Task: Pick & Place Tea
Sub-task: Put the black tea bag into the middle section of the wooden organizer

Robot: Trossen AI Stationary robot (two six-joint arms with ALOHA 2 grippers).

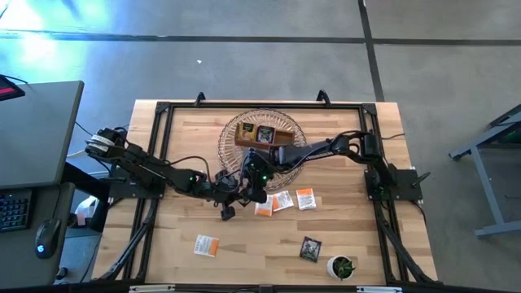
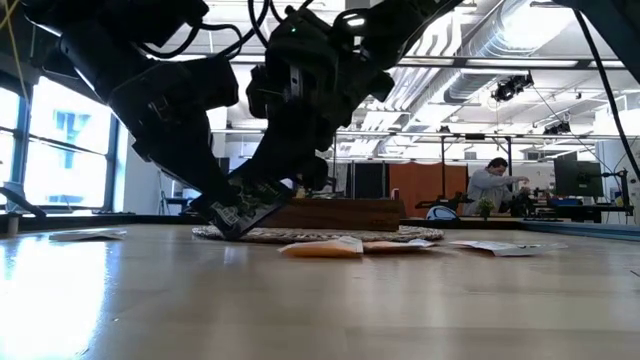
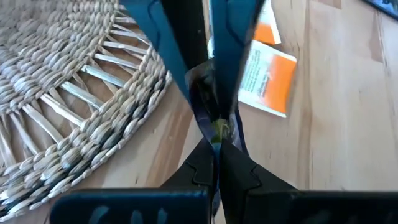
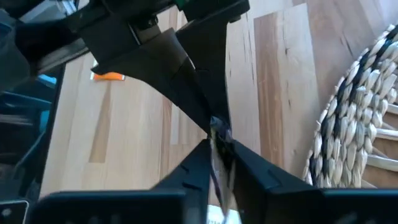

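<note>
From the high view, both arms meet near the middle of the pale wooden counter (image 1: pixel 244 260), just off the near rim of the round woven straw mat (image 1: pixel 232 134) that carries the brown wooden tray (image 1: pixel 264 134). The left gripper (image 1: pixel 232 195) and the right gripper (image 1: pixel 259 181) sit almost touching, so neither arm is really "nearer": they're on the same thing. Loose sachets lie close by on the right: three white-and-orange tea sachets (image 1: pixel 285 202) just beside the grippers, another white-and-orange sachet (image 1: pixel 206 245) well apart toward the front, a dark printed sachet (image 1: pixel 310 249) near the small green plant in a white pot (image 1: pixel 341 266). Tray is back past the mat rim, with open wood in front.

Low view: the two dark arms crowd together and a dark tea sachet (image 2: pixel 243 212) hangs tilted between them, just above the counter at the mat's edge.

Left wrist view: the left gripper (image 3: pixel 217 134) is pinched tight on the dark sachet (image 3: pixel 214 121), which stands on edge, long axis running along the fingers, and the other arm's fingers clamp it from the far side.

Right wrist view: same story, the right gripper (image 4: pixel 217 146) is closed on that thin sachet (image 4: pixel 219 134), the mat off to one side.

My guess is one side has to let go before it heads trayward.
</note>
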